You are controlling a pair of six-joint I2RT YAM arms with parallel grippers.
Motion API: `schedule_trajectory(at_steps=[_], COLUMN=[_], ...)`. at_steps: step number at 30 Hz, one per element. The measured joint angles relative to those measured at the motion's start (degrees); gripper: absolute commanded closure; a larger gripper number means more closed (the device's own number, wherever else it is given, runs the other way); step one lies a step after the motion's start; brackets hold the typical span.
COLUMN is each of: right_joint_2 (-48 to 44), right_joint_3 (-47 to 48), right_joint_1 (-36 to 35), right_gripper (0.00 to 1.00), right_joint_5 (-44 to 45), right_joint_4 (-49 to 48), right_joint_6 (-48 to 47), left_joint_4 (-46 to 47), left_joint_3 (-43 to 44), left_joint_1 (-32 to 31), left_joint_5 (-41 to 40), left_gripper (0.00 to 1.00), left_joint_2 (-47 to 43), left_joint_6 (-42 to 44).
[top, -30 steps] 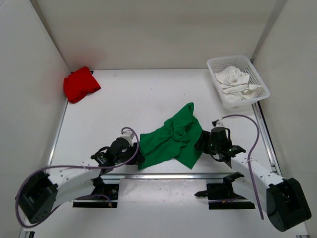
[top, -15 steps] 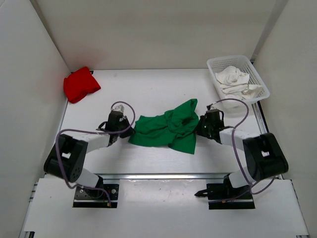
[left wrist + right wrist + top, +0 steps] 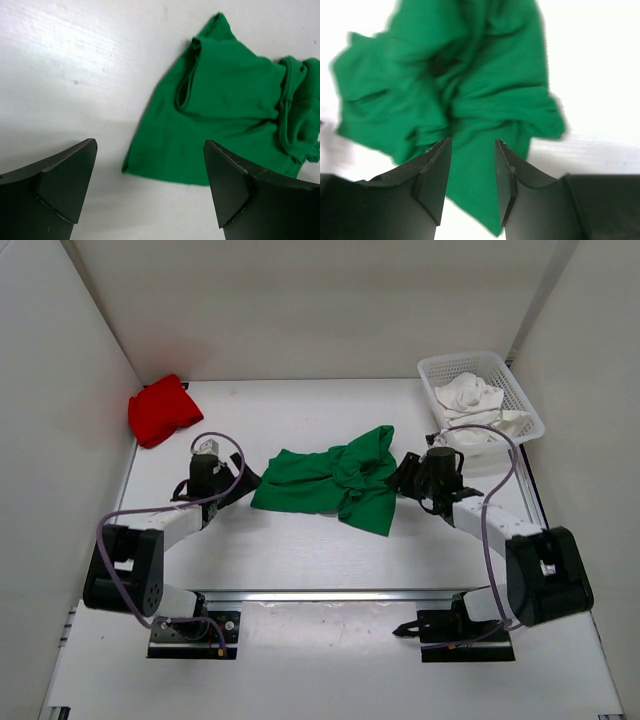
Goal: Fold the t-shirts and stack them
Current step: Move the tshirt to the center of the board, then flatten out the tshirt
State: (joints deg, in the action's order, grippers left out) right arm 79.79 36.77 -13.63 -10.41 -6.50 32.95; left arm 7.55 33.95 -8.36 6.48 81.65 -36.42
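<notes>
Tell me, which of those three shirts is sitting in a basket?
The white shirt, crumpled in the mesh basket far right. The green shirt and red shirt lie on the table.

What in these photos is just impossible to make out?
- Top view: the green shirt is crumpled; its own folds hide sleeves and collar.
- Right wrist view: blur leaves unclear whether the right gripper pinches cloth.
- Top view: the basket wall hides the lower part of the white shirt.
</notes>
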Motion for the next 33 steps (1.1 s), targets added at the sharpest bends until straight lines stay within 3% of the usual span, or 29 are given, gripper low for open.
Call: schedule_trajectory(at_steps=[1, 5, 6, 15, 22, 33], right_joint_2=[-2.5, -11.1, -12.7, -18.9, -22.8, -27.2], right_joint_3=[-0.9, -4.8, -5.9, -11.9, -16.0, -18.7], right_joint_1=[-0.3, -1.8, -2.3, -10.3, -11.7, -10.0], right_gripper=[0.62, 0.61, 0.61, 0.62, 0.62, 0.61], right_joint_5=[0.1, 0.2, 0.3, 0.5, -0.3, -2.3], right_joint_4=[0.0, -0.3, -0.3, 0.4, 0.0, -0.5], right_joint_6=[0.0, 0.3, 0.3, 1.6, 2.0, 2.1], left_joint_4=[0.0, 0.1, -0.2, 0.5, 5.1, 4.6], left_joint_3=[-1.4, -7.3, -8.7, -11.4, -10.0, -7.4], left_joint_1=[-0.2, -1.6, -2.2, -8.6, -8.7, -8.8], left_joint_5=[0.0, -0.2, -0.6, -8.2, -12.3, -15.3], left_gripper=[0.02, 0.36, 0.41, 0.42, 0.5, 0.77], left_joint_2=[-1.4, -6.8, -7.7, -7.5, -2.8, 1.0], left_joint_6=[0.0, -0.5, -0.9, -5.5, -11.3, -15.6])
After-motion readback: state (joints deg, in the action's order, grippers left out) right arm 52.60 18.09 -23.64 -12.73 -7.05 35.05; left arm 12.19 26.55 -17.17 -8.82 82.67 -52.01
